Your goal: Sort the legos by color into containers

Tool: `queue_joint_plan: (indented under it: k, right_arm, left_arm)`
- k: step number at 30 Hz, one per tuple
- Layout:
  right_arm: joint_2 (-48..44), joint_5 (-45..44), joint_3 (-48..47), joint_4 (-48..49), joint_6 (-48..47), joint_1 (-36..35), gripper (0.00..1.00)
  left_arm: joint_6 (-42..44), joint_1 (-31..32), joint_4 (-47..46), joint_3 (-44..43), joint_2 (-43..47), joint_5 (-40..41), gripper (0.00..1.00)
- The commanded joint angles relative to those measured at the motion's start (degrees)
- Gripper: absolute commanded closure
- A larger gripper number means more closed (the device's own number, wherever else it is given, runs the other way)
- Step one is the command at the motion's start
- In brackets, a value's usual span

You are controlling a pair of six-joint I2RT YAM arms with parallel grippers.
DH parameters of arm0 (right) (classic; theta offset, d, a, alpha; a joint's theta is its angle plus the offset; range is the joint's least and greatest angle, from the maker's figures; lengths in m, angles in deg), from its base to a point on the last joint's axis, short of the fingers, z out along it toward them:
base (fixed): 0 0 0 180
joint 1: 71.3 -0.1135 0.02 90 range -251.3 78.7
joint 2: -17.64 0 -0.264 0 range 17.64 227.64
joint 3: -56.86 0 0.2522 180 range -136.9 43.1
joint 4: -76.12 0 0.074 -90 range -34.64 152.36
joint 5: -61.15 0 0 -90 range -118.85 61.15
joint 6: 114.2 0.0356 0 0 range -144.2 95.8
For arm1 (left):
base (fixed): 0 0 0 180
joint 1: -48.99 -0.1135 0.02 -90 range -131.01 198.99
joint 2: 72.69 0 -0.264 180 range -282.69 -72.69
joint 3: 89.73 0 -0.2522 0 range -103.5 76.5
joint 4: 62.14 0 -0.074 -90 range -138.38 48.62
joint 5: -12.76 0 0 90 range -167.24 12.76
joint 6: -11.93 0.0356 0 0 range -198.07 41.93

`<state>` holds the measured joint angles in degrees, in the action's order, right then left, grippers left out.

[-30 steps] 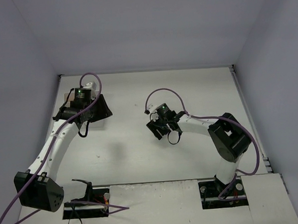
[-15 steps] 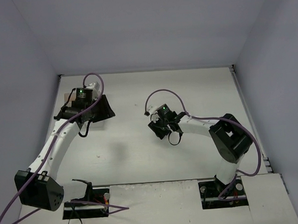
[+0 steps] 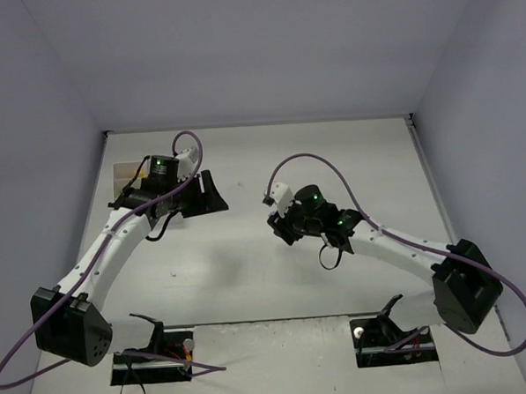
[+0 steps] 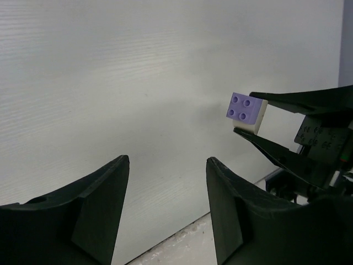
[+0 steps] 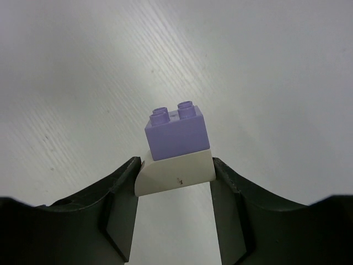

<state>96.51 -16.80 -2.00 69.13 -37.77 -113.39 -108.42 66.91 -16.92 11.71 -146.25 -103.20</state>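
CTR OF TABLE: Your R gripper (image 5: 176, 165) pinches a white block (image 5: 175, 175) by its two sides, w/ a lilac brick (image 5: 177, 131) stuck on the block's far end, studs pointing up in the R wrist cam. In that view the pair sits dead ctr of frame. The black fingers (image 5: 124, 187) press flat vs. the block left & right, and neither finger touches the lilac brick itself.

Overhead view: your R arm (image 3: 398, 247) stretches from lower right up to mid-frame. The block shows as a small white speck at the gripper's tip, just right of ctr. Your L arm (image 3: 107, 245) runs from lower left to upper left. The L gripper (image 3: 214, 195) points right, toward the R one, the two near but apart.

L wrist cam: your L gripper's jaws stand spread along the bottom edge, w/ nothing between them but bare white table (image 4: 110, 83). At mid-right of that frame you see the R gripper's fingers clamped above & below the block, the lilac brick's four studs facing the cam.

A tan item (image 3: 119, 174) peeks out beside the L arm, upper left of the overhead view. It's too hidden to say what it is.
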Motion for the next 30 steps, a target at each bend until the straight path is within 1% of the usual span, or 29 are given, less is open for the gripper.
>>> queue_joint_plan:
  k: [1,2,6,11,17,20,21,25,30]
  right_arm:
    - [-6.4,2.8,-0.3,5.2,-1.3,-0.7,0.96]
    - [-7.5,3.1,-0.2,5.2,-1.3,-1.2,0.96]
    - [-11.3,3.6,-0.8,4.1,-1.3,-1.9,0.96]
    - [-13.0,3.8,-1.5,3.3,-1.2,-2.4,0.94]
    - [-14.0,3.8,-1.7,2.8,-1.3,-2.7,0.94]
    - [-14.7,4.2,-1.4,2.8,-1.2,-2.7,0.94]
    - [-15.2,4.9,-1.3,2.8,-0.9,-2.7,0.94]
    - [-15.3,5.2,-1.1,2.8,-0.8,-2.7,0.94]
    - [-16.2,5.4,-0.7,2.8,-0.3,-2.7,0.93]
  left_arm:
    - [-0.3,2.8,-5.4,-2.2,0.0,-6.6,0.46]
    - [-0.5,3.4,-5.7,-2.5,-0.2,-7.3,0.44]
    - [-2.4,6.5,-7.6,-4.5,-1.6,-9.6,0.39]
    - [-3.7,9.3,-9.1,-7.3,-4.1,-10.9,0.38]
    - [-5.9,12.4,-12.6,-7.9,-6.3,-12.9,0.38]
    - [-5.3,13.6,-11.9,-8.6,-7.6,-12.7,0.39]
    - [-3.9,14.6,-12.0,-8.4,-8.8,-13.2,0.38]
    - [-3.8,15.2,-13.6,-7.6,-9.8,-15.3,0.38]
    - [-3.4,15.4,-17.7,-5.9,-10.2,-17.2,0.39]
